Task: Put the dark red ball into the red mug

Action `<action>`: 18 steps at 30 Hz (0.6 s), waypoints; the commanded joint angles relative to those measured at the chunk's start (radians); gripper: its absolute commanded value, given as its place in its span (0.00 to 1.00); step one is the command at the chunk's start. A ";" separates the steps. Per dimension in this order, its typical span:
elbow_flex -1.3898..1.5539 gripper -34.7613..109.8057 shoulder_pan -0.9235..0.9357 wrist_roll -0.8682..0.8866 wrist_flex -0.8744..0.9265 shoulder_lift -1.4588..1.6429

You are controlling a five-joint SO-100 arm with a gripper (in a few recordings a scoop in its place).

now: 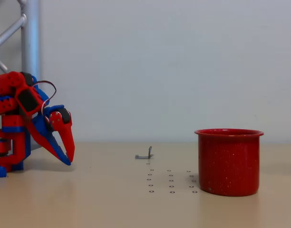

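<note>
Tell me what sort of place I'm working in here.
Probably a lab test bench: a plain tabletop marked with a grid of small holes, a metal truss behind the arm, a bare wall, and a red mug and a small metal bracket set out.

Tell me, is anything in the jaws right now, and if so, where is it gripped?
Nothing is held. In the fixed view the gripper has its jaws closed together, tips pointing down near the table, with nothing between them. The red mug stands apart at the right.

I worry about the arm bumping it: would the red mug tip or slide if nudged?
The red mug looks squat and straight-sided, standing upright on the table, so it would probably slide before tipping. Its flared rim might catch a finger.
</note>
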 commanded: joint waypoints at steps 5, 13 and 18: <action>0.025 0.23 -0.086 0.002 0.011 0.074; 0.026 0.23 -0.129 -0.032 0.009 0.074; 0.026 0.23 -0.129 -0.040 0.009 0.074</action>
